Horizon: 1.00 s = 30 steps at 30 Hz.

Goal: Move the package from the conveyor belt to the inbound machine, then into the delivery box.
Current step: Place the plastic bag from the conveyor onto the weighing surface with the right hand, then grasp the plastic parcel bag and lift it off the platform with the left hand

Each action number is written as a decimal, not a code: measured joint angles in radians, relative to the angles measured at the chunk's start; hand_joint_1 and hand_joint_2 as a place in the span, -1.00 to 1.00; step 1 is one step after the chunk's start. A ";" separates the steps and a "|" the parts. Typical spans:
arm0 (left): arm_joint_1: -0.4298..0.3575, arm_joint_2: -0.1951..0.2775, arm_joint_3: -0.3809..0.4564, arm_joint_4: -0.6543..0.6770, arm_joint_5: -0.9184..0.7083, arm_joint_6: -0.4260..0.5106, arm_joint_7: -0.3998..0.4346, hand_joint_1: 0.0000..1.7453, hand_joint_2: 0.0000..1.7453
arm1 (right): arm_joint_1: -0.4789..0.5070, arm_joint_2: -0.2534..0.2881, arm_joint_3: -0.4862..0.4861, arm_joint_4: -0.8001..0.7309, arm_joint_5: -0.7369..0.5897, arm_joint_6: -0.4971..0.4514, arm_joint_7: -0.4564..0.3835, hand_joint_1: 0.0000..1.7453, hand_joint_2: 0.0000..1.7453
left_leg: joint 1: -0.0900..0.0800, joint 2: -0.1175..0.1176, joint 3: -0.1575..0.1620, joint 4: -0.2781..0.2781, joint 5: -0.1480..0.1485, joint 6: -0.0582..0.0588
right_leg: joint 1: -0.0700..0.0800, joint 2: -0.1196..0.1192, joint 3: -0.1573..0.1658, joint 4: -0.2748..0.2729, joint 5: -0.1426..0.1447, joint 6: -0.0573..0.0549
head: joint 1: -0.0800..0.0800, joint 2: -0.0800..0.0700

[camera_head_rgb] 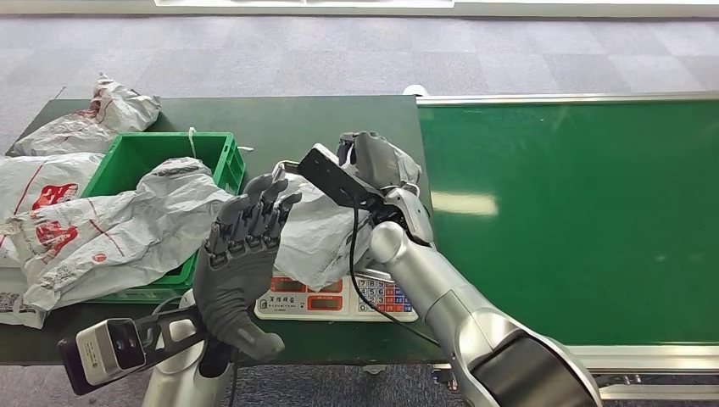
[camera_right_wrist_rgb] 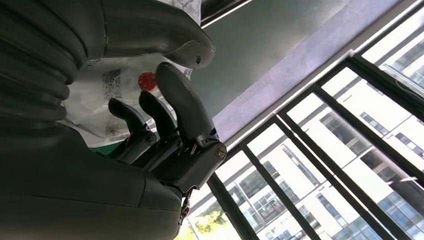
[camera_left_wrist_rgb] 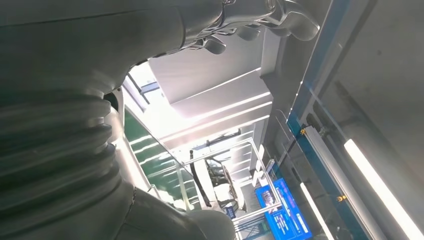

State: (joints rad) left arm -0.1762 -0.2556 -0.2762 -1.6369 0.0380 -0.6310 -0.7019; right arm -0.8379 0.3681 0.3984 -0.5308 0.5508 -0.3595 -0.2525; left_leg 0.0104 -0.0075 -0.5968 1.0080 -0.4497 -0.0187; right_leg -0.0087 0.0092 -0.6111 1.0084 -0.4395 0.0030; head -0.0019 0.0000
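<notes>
Head view: left hand (camera_head_rgb: 243,263) raised over the desk (camera_head_rgb: 339,119), fingers (camera_head_rgb: 259,208) spread, straight, holding nothing; tips just beside the package. Right hand (camera_head_rgb: 377,165) sits on the far side of the package (camera_head_rgb: 318,229), fingers curled against the crinkled grey-white plastic mailer. Package lies on the scale (camera_head_rgb: 339,297), a flat white unit with red displays and a keypad, next to the end of the conveyor belt (camera_head_rgb: 576,212). Belt is smooth matte green with a metal edge rail. Green plastic crate (camera_head_rgb: 140,161) left of the scale, ribbed walls, with a wrinkled mailer (camera_head_rgb: 110,233) with red print draped over its near rim. More mailers (camera_head_rgb: 85,119) on the desk beyond it.

Left wrist view: grey ribbed cover of the left hand (camera_left_wrist_rgb: 65,150) up close; finger state can't be told here.

Right wrist view: right hand (camera_right_wrist_rgb: 125,130), dark glossy fingers (camera_right_wrist_rgb: 182,100) bent in, thumb over them, the package (camera_right_wrist_rgb: 107,95) behind them; white film, printed code, red dot.
</notes>
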 joint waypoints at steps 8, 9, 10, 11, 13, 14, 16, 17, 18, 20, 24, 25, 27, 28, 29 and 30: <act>0.002 0.000 0.002 -0.010 -0.014 0.003 0.000 -1.00 1.00 | 0.001 0.000 0.037 -0.010 0.000 0.000 0.017 -1.00 -1.00 | 0.000 0.000 0.000 0.000 0.000 0.000 | 0.000 0.000 0.000 0.000 0.000 0.000 | 0.000 0.000; 0.003 0.000 0.003 -0.011 -0.016 0.003 0.000 -1.00 1.00 | 0.003 0.000 0.037 -0.022 0.002 -0.010 0.008 -1.00 -1.00 | 0.000 0.000 0.000 0.000 0.000 0.000 | 0.000 0.000 0.000 0.000 0.000 0.000 | 0.000 0.000; 0.003 0.000 0.004 -0.013 -0.017 0.003 0.000 -1.00 1.00 | 0.006 0.000 0.037 -0.036 0.004 -0.019 0.000 -1.00 -1.00 | 0.000 0.000 0.000 0.000 0.000 0.000 | 0.000 0.000 0.000 0.000 0.000 0.000 | 0.000 0.000; 0.004 0.000 0.004 -0.015 -0.018 0.003 0.000 -1.00 1.00 | 0.007 0.000 0.037 -0.048 0.005 -0.025 -0.004 -1.00 -1.00 | 0.000 0.000 0.000 0.000 0.000 0.000 | 0.000 0.000 0.000 0.000 0.000 0.000 | 0.000 0.000; 0.004 0.000 0.004 -0.017 -0.018 0.003 0.000 -1.00 1.00 | 0.010 0.000 0.037 -0.065 0.006 -0.034 -0.013 -1.00 -1.00 | 0.000 0.000 0.000 0.000 0.000 0.000 | 0.000 0.000 0.000 0.000 0.000 0.000 | 0.000 0.000; 0.005 0.000 0.004 -0.017 -0.019 0.004 0.000 -1.00 1.00 | 0.016 -0.001 0.035 -0.078 0.006 -0.048 -0.025 -1.00 -0.50 | 0.000 0.000 0.000 0.000 0.000 0.000 | 0.000 0.000 0.000 0.000 0.000 0.000 | 0.000 0.000; 0.006 0.000 0.006 -0.017 -0.020 0.013 0.000 -1.00 1.00 | 0.043 -0.002 0.020 -0.133 0.006 -0.116 -0.084 -1.00 0.50 | 0.000 0.000 0.000 0.000 0.000 0.000 | 0.000 0.000 0.000 0.000 0.000 0.000 | 0.000 0.000; 0.007 0.000 0.007 -0.015 -0.024 0.025 0.000 -1.00 1.00 | 0.067 -0.003 0.006 -0.182 0.006 -0.165 -0.127 -1.00 1.00 | 0.000 -0.001 0.000 0.000 0.000 0.000 | 0.000 0.000 0.000 0.000 0.000 0.000 | 0.000 0.000; 0.007 0.000 0.010 -0.010 -0.033 0.042 0.000 -1.00 1.00 | 0.098 -0.003 -0.011 -0.248 0.010 -0.215 -0.171 -1.00 1.00 | 0.000 -0.001 0.000 0.000 0.000 0.000 | 0.000 0.000 0.000 0.000 0.000 0.000 | 0.000 0.000; 0.007 -0.001 0.019 0.007 -0.059 0.087 0.001 -1.00 1.00 | 0.177 -0.003 -0.047 -0.413 0.023 -0.288 -0.236 -1.00 1.00 | 0.000 -0.002 0.000 0.000 -0.001 0.000 | 0.000 -0.001 0.000 0.000 -0.001 0.000 | 0.000 0.000; 0.003 -0.001 0.030 0.046 -0.088 0.134 0.001 -1.00 1.00 | 0.300 -0.005 -0.096 -0.697 0.043 -0.319 -0.266 -1.00 1.00 | 0.000 -0.002 -0.001 0.000 -0.002 0.000 | 0.000 -0.001 -0.001 0.000 -0.002 0.000 | 0.000 0.000; 0.002 -0.001 0.031 0.052 -0.091 0.137 0.001 -1.00 1.00 | 0.318 -0.005 -0.103 -0.741 0.043 -0.320 -0.269 -1.00 1.00 | 0.000 -0.002 -0.001 0.000 -0.002 0.000 | 0.000 -0.001 -0.001 0.000 -0.002 0.000 | 0.000 0.000; 0.000 -0.001 0.031 0.063 -0.111 0.157 0.008 -1.00 1.00 | 0.347 -0.005 -0.117 -0.808 0.037 -0.325 -0.297 -1.00 1.00 | 0.000 -0.002 0.000 0.000 -0.002 0.000 | 0.000 -0.001 -0.001 0.000 -0.002 0.000 | 0.000 0.000; -0.002 -0.001 0.032 0.071 -0.135 0.183 0.018 -1.00 1.00 | 0.364 -0.005 -0.126 -0.844 0.030 -0.329 -0.325 -1.00 1.00 | 0.000 -0.002 0.000 0.000 -0.002 0.000 | 0.000 -0.001 -0.001 0.000 -0.002 0.000 | 0.000 0.000; -0.004 -0.001 0.034 0.083 -0.171 0.223 0.035 -1.00 1.00 | 0.385 -0.005 -0.137 -0.888 0.022 -0.333 -0.359 -1.00 1.00 | 0.000 -0.002 0.000 0.000 -0.002 0.000 | 0.000 -0.002 -0.001 0.000 -0.002 0.000 | 0.000 0.000; -0.009 -0.001 0.037 0.099 -0.215 0.276 0.055 -1.00 1.00 | 0.409 -0.005 -0.150 -0.938 0.015 -0.336 -0.391 -1.00 1.00 | 0.000 -0.002 0.000 0.000 -0.002 0.000 | 0.000 -0.002 -0.001 0.000 -0.002 0.000 | 0.000 0.000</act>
State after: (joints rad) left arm -0.1850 -0.2567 -0.2388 -1.5382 -0.1772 -0.3554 -0.6468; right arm -0.4287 0.3632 0.2483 -1.4683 0.5661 -0.6957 -0.6437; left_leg 0.0102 -0.0100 -0.5969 1.0082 -0.4514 -0.0183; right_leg -0.0089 0.0072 -0.6117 1.0081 -0.4411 0.0033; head -0.0020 0.0000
